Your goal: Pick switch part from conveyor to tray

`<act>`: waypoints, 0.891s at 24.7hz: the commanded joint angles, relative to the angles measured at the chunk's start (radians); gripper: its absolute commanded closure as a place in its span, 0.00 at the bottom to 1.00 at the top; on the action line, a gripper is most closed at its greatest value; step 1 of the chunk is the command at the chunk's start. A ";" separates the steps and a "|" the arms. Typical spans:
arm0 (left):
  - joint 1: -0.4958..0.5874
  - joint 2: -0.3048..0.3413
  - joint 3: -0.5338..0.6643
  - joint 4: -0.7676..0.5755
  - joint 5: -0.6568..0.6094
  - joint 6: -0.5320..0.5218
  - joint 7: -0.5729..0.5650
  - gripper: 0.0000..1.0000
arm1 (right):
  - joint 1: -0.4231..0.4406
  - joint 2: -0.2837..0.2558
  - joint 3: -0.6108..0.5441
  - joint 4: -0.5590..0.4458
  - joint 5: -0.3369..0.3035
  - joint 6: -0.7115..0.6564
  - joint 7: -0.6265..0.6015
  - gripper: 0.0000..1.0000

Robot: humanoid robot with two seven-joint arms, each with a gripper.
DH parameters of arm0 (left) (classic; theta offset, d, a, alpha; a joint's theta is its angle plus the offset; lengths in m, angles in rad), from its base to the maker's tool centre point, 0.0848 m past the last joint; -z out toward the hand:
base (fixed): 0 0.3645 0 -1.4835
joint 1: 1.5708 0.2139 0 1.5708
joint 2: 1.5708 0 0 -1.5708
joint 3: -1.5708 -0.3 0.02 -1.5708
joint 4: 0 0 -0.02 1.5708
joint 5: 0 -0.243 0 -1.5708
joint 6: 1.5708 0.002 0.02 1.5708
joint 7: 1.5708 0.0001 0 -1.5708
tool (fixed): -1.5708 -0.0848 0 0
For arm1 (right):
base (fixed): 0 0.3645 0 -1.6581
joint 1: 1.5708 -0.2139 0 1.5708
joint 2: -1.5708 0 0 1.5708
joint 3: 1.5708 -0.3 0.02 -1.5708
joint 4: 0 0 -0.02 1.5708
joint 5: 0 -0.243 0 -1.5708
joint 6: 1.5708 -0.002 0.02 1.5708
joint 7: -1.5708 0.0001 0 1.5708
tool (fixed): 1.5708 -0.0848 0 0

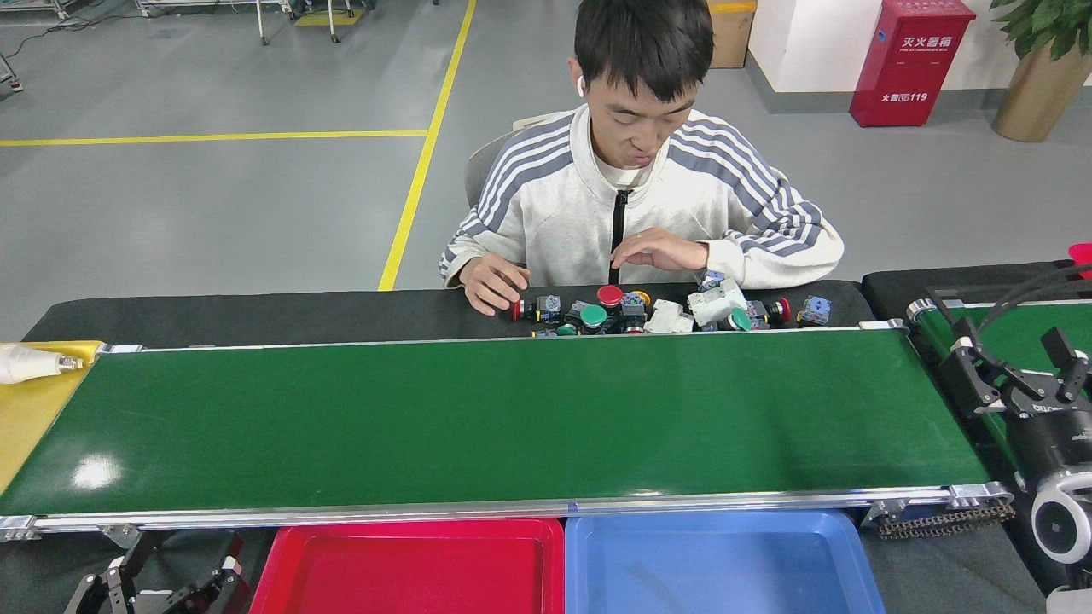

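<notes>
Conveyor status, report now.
Conveyor bare; switch parts piled beyond it by person's hands. Right pincer open, left pincer open. Both trays hold nothing.

- A person in a grey striped jacket (636, 205) sits at twelve o'clock, behind the belt.
- A red fire-extinguisher box (909, 61) stands on the floor at one o'clock, against a white wall.
- A potted plant in a brass-coloured pot (1042, 81) sits at two o'clock, right of the red box.
- Yellow floor lines (424, 153) run across the grey floor at eleven o'clock.
- A yellow surface (26, 409) lies at nine o'clock.
- A cardboard box (732, 32) stands behind the person's head.
</notes>
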 commanded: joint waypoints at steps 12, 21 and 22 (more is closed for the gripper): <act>-0.024 0.002 -0.016 -0.010 0.000 0.005 0.005 0.00 | 0.011 0.044 0.101 0.025 0.055 0.011 -0.028 0.00; -0.016 -0.001 0.018 -0.016 0.000 0.008 0.005 0.00 | 0.331 0.105 0.176 -0.216 0.078 0.002 -0.069 0.00; -0.014 -0.001 0.018 -0.016 0.000 0.007 0.005 0.00 | 0.339 0.108 0.182 -0.216 0.093 0.002 -0.084 0.00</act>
